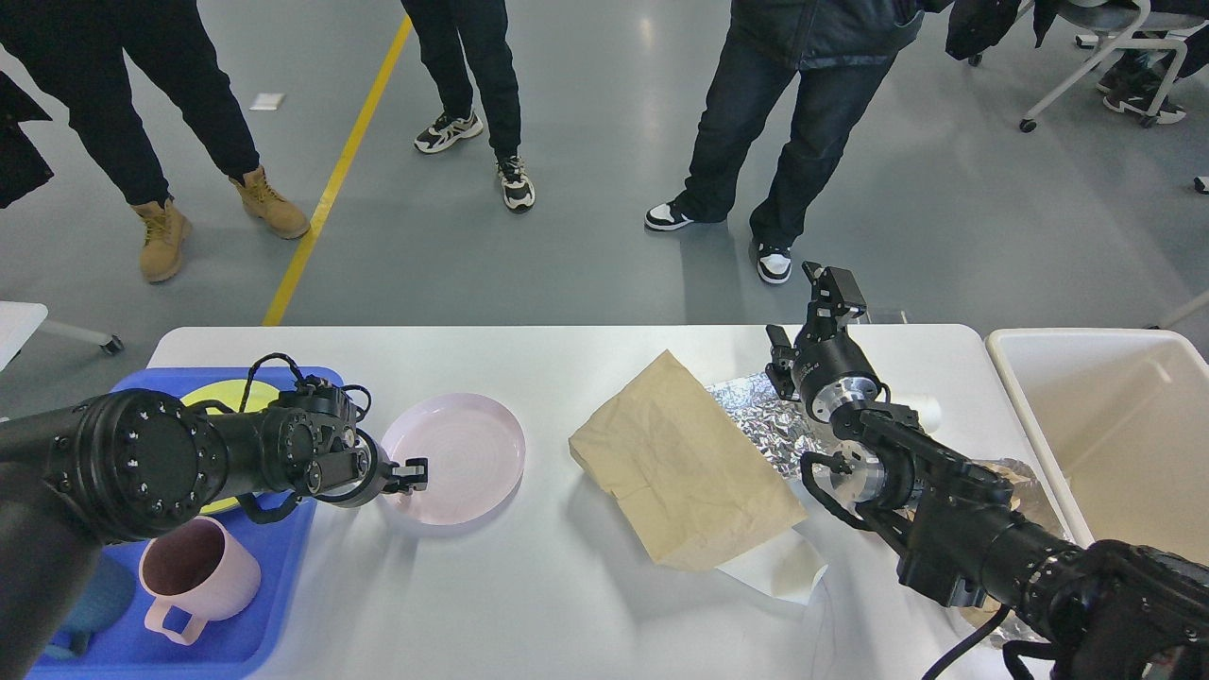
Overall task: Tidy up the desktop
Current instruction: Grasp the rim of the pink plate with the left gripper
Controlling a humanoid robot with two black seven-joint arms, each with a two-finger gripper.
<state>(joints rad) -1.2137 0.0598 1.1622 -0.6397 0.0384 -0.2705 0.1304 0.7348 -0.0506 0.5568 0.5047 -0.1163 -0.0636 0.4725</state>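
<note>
From the head view, the desktop (529, 604) fills the lower frame, smooth white with rounded corners, bare along its near middle. My left gripper (412, 471) sits at the glossy pink plate's (456, 456) near-left rim; I cannot tell whether it pinches. My right gripper (831, 288) is raised at the far edge, fingers apart. Crumpled brown paper bag (678, 463) overlaps crinkled foil (767, 420).

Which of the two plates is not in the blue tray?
The pink plate: it lies on the desktop; the yellow plate sits in the blue tray.
</note>
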